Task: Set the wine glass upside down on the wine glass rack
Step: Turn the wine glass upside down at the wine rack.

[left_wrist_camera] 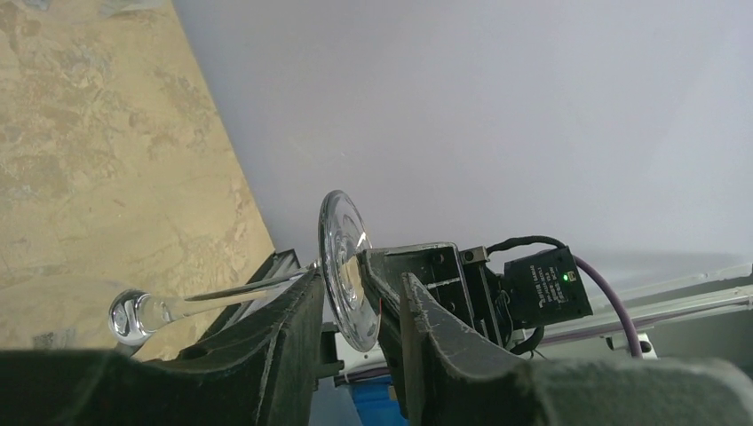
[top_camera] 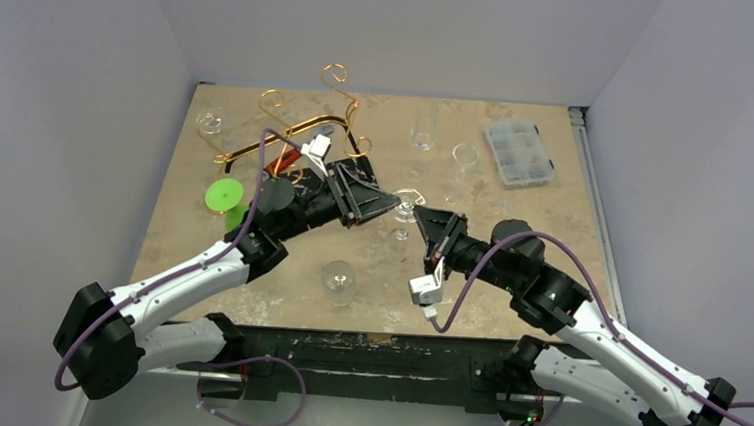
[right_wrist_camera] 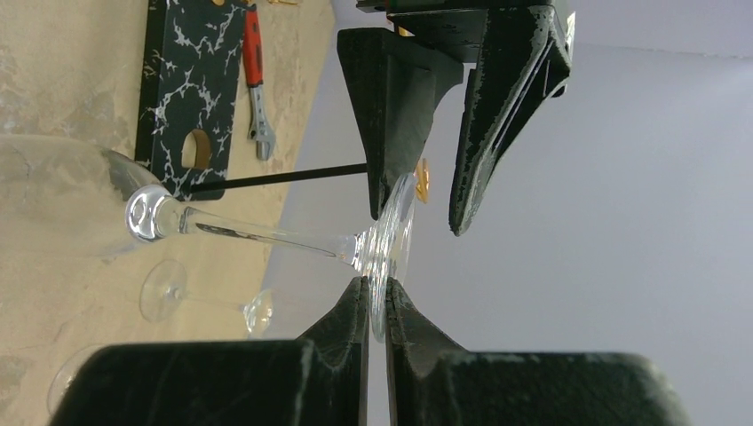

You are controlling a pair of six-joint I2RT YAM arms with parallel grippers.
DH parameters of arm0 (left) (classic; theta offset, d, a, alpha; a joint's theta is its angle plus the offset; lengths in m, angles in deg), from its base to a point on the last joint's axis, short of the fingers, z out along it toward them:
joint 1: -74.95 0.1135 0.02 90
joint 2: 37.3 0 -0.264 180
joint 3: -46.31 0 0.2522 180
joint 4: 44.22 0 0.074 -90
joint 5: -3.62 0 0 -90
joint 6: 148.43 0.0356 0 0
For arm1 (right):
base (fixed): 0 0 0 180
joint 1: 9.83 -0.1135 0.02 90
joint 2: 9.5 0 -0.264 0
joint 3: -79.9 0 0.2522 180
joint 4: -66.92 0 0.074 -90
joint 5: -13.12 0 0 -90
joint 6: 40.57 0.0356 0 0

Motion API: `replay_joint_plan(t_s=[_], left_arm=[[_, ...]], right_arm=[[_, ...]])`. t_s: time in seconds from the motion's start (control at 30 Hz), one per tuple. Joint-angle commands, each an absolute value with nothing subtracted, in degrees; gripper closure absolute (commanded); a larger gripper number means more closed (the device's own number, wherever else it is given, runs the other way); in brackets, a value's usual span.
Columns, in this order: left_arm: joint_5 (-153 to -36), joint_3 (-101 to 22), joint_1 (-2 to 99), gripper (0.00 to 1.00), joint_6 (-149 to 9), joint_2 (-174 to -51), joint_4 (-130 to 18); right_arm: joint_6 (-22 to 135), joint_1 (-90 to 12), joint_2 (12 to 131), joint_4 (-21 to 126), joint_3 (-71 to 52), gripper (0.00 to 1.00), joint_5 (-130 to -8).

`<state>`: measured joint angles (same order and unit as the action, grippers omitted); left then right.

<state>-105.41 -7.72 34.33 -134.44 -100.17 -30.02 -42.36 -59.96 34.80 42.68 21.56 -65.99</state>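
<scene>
The wine glass (top_camera: 406, 205) hangs in mid-air between the two arms, foot up and bowl down. My right gripper (right_wrist_camera: 376, 293) is shut on the rim of its round foot (right_wrist_camera: 391, 231); stem and bowl run off to the left. From the opposite side my left gripper (left_wrist_camera: 360, 280) straddles the same foot (left_wrist_camera: 342, 266), its jaws apart, with a gap showing on at least one side. In the top view the left gripper (top_camera: 394, 202) and right gripper (top_camera: 418, 216) meet tip to tip. The gold wire wine glass rack (top_camera: 258, 142) stands at the back left, behind the left arm.
More glasses stand at the back left (top_camera: 210, 121), back centre (top_camera: 422, 126), (top_camera: 465, 157) and near the front (top_camera: 338, 278). A clear compartment box (top_camera: 520, 153) sits back right, a green object (top_camera: 224, 197) at left. A black veined board (right_wrist_camera: 191, 80) and red wrench (right_wrist_camera: 255, 71) lie by the rack.
</scene>
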Motion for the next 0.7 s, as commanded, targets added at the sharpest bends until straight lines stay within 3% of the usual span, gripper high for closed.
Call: replay_joint_plan(t_s=[0.0, 0.2, 0.37, 0.47, 0.53, 0.67], left_arm=[[-108.6, -10.5, 34.4, 0.66, -135.2, -99.9, -26.0], [-109.6, -10.8, 34.4, 0.75, -135.5, -100.0, -25.8], [-110.1, -10.5, 34.4, 0.97, -135.4, -99.8, -25.6], [-110.0, -9.8, 34.4, 1.0, -135.7, -99.4, -24.7], [-109.8, -9.3, 34.4, 1.0, -136.1, -99.0, -23.9], [-108.9, -8.1, 34.4, 1.0, -136.3, -97.2, -23.4]], right_arm=[[-45.4, -60.5, 33.4, 49.2, 22.1, 1.0, -66.6], [-48.7, -61.0, 32.2, 49.6, 24.1, 1.0, -65.6], [-50.1, -61.2, 31.1, 49.3, 25.2, 1.0, -64.5], [-51.0, -61.3, 30.2, 49.1, 25.9, 1.0, -63.6], [-51.3, -61.3, 29.6, 49.4, 26.6, 0.95, -62.8], [-51.4, -61.4, 28.3, 49.6, 27.5, 0.72, -61.4]])
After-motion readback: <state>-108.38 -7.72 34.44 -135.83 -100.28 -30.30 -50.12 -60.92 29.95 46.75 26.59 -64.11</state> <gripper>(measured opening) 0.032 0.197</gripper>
